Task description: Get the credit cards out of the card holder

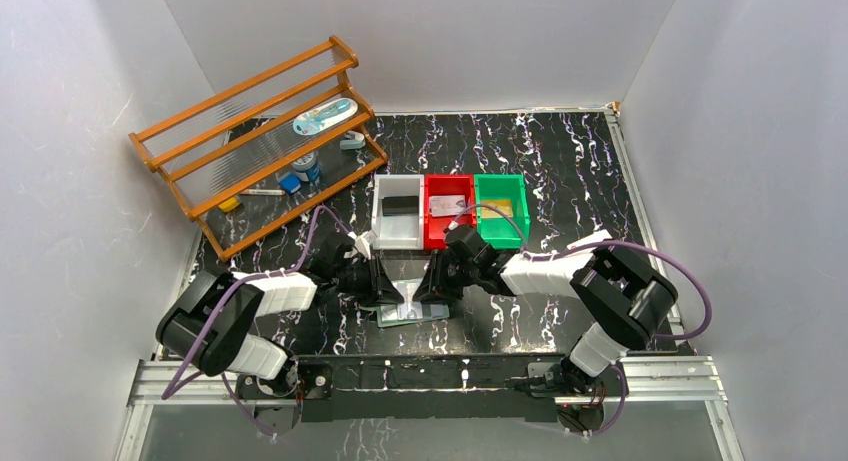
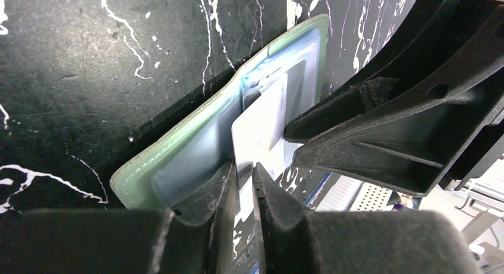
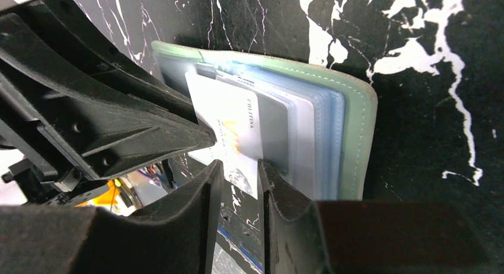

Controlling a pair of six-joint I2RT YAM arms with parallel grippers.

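left gripper [image 2: 243, 180] and right gripper [image 3: 238, 174] reach low, tips facing, over holder [image 2: 178, 161] lying open on table [image 2: 89, 78]. pale card [image 2: 261, 125] sticks out between both. right jaws slightly apart; left nearly together, grip unclear.

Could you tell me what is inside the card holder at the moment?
A white credit card sticks partly out of the card holder, with a grey card pocketed behind it. Stacked glossy sleeves hide anything deeper.

Matt card holder [image 3: 360, 125], glossy plastic pockets [image 3: 318, 137]
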